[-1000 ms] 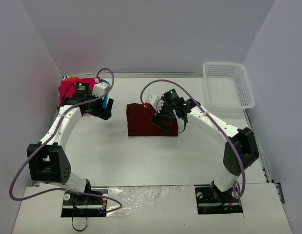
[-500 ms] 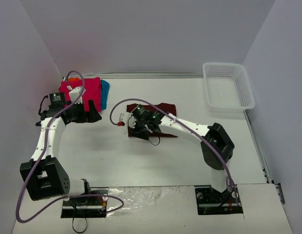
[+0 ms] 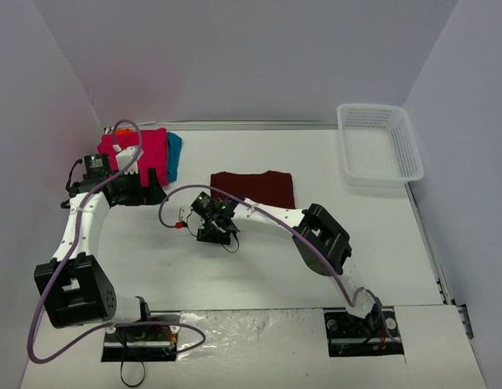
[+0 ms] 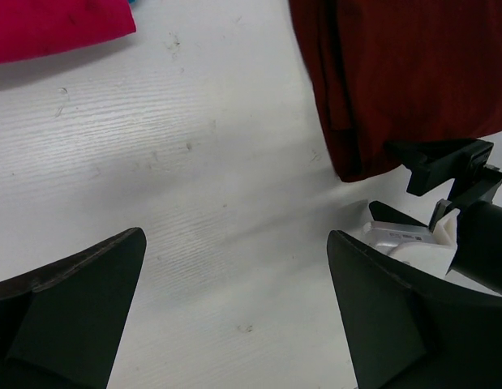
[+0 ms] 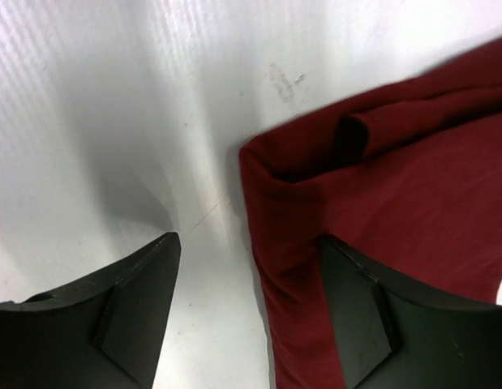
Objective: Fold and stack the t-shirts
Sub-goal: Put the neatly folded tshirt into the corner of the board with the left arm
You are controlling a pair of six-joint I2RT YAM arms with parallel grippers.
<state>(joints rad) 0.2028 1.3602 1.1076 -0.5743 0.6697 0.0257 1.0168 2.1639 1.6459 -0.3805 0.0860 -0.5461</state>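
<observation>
A dark maroon t-shirt (image 3: 252,188) lies folded in a rectangle mid-table. My right gripper (image 3: 214,212) is low at its near-left corner. In the right wrist view its fingers stand apart and straddle the maroon cloth's (image 5: 396,203) folded edge, right finger over the cloth, so the right gripper (image 5: 249,243) is open. A pink t-shirt (image 3: 141,150) lies folded at the far left over a teal one (image 3: 175,154). My left gripper (image 3: 156,190) hovers open just in front of that pile, with only bare table between the left gripper's (image 4: 236,237) jaws. Its camera shows the pink cloth (image 4: 56,24), the maroon shirt (image 4: 413,73) and the right gripper (image 4: 445,174).
A white mesh basket (image 3: 379,152) stands at the far right. A bit of orange cloth (image 3: 111,130) peeks out behind the pink pile. The right arm's elbow (image 3: 323,235) stretches across the table's middle. Walls close in the left, back and right sides.
The right gripper swept left from over the maroon shirt to its near-left corner and its jaws narrowed. The left gripper drew back left, uncovering the pink pile. The maroon shirt's front part is now hidden by the right arm.
</observation>
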